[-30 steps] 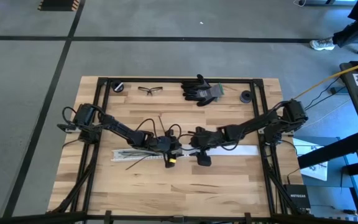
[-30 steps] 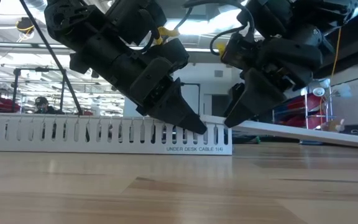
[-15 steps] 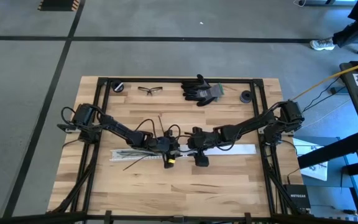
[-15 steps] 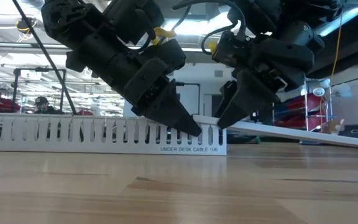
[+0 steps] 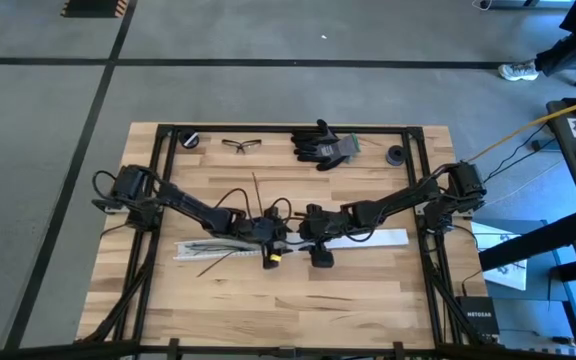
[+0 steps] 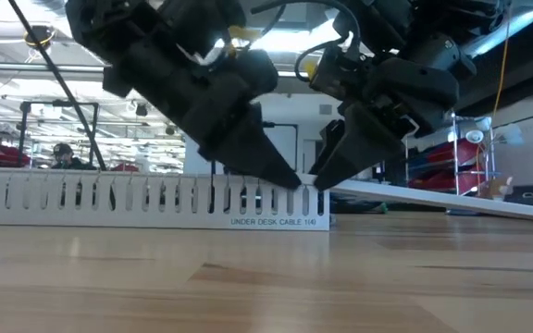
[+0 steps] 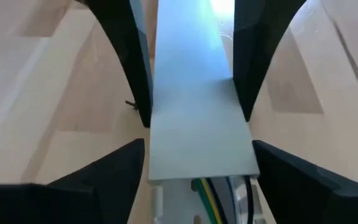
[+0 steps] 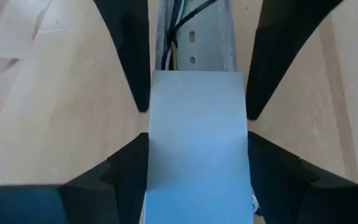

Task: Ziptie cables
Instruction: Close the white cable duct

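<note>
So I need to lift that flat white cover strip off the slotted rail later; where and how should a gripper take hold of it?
Probably across its width, near the free end of the white cover strip, coming from above. It is long, flat and thin, and its two long edges are exposed there, so fingers can straddle it, as the right gripper does now.

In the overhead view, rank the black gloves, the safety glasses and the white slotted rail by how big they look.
1. White slotted rail, longest.
2. Black gloves.
3. Safety glasses, smallest.
</note>
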